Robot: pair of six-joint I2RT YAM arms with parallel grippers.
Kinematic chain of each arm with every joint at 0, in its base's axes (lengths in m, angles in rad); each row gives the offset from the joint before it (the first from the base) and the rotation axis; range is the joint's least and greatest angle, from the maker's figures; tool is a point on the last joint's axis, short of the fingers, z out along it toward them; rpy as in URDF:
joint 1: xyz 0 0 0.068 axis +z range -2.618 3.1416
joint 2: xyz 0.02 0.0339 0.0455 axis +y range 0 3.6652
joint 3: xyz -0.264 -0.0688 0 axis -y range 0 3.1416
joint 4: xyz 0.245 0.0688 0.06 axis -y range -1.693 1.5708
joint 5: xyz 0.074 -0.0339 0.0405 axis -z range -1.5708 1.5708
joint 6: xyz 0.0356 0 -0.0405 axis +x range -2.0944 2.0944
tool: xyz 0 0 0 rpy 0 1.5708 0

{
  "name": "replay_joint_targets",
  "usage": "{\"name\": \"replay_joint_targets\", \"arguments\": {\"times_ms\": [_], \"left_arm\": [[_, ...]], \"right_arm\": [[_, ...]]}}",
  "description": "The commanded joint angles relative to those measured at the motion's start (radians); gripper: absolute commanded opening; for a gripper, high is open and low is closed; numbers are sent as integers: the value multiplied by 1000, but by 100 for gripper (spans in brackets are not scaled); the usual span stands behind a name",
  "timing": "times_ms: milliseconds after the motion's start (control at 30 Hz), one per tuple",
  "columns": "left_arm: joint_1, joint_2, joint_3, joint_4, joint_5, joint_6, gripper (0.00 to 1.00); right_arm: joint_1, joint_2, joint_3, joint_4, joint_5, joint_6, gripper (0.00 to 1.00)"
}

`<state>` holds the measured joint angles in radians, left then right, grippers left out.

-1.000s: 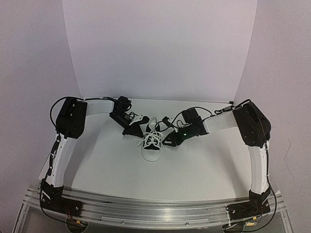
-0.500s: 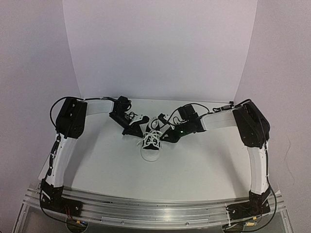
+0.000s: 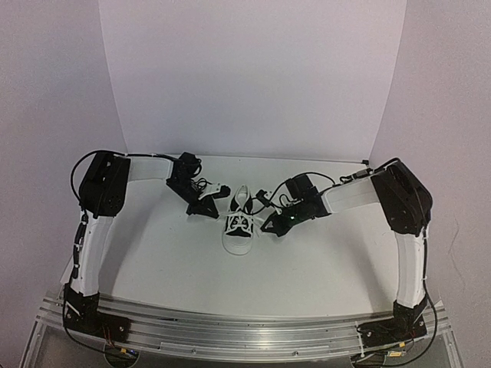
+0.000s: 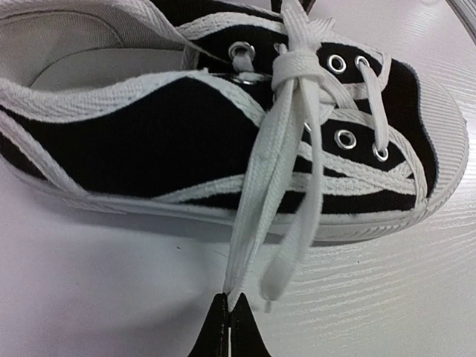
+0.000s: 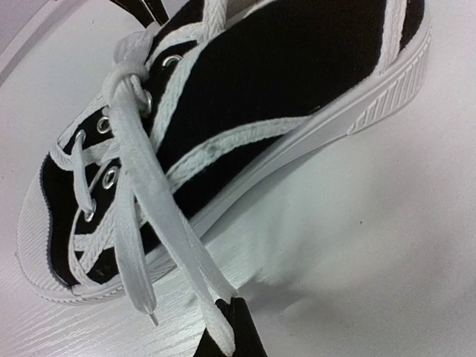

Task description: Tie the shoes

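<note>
White table [image 3: 176, 257], wood-grain surface. One black canvas sneaker [image 3: 239, 224] stands on its sole near the centre, white toe cap toward the near edge. Its white laces [image 4: 260, 193] trail off both sides toward the surface.

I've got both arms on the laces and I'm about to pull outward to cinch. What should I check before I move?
1. Grip of the left gripper on the lace: ok, shut on it.
2. Grip of the right gripper on the lace: ok, shut on it.
3. Held strands run to the knot with little slack: ok.
4. The knot sits at the top eyelets: ok.
5. Loose lace tips lie outside both grips: ok.
6. The sneaker is flat on the table: ok.
</note>
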<state>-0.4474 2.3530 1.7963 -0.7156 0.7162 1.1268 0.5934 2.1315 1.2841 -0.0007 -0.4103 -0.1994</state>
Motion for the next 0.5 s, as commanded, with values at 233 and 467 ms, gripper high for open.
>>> {"name": "replay_joint_targets", "arguments": {"times_ms": [233,467], "left_arm": [[23,-63,-91,110,-159,8,0],[35,-61,-105,117,-173,-1,0]], "right_arm": [[-6,-75,-52,1,65,59,0],[-16,-69,-86,-29,78,90,0]]}}
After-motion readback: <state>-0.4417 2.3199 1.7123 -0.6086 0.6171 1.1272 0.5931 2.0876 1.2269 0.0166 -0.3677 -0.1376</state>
